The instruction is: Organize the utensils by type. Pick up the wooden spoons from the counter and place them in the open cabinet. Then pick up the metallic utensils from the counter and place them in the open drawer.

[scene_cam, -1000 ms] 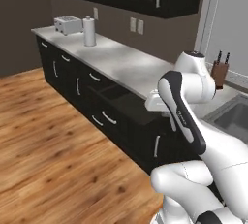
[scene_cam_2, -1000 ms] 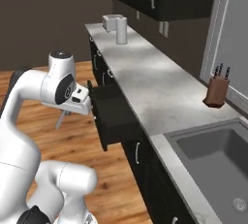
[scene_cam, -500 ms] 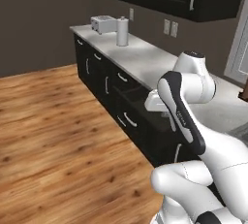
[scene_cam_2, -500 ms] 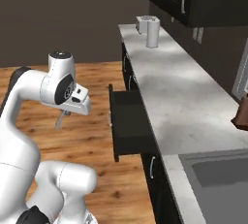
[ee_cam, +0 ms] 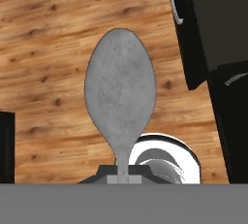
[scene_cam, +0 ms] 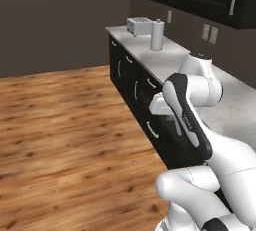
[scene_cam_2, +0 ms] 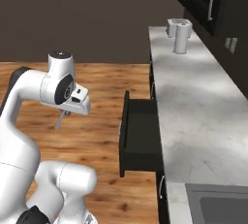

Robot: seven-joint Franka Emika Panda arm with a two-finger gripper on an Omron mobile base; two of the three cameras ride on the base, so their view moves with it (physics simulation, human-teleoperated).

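My gripper (scene_cam_2: 66, 112) is shut on a small all-silver spoon (scene_cam_2: 59, 120), one of the metallic utensils, which hangs down over the wooden floor. In the hand view the spoon's bowl (ee_cam: 120, 92) stands large straight ahead, its thin neck pinched at the gripper (ee_cam: 123, 174). The open drawer (scene_cam_2: 141, 132), black with a dark flat inside, sticks out from the cabinet fronts to the right of the gripper, a short way off. Above it runs the white marble counter (scene_cam_2: 193, 102). The wooden spoons and the open cabinet are out of view.
A paper towel roll (scene_cam_2: 180, 39) and a toaster (scene_cam_2: 176, 23) stand at the counter's far end, also seen as the roll (scene_cam: 157, 35) and toaster (scene_cam: 139, 25). A sink (scene_cam_2: 220, 211) lies at the near end. Black upper cabinets (scene_cam_2: 208, 0) hang shut. Wooden floor (scene_cam: 65, 125) spreads left.
The whole picture has shifted in both base views, so the base has turned to the left. The gripper keeps its hold on the silver spoon, and the arm's pose looks the same.
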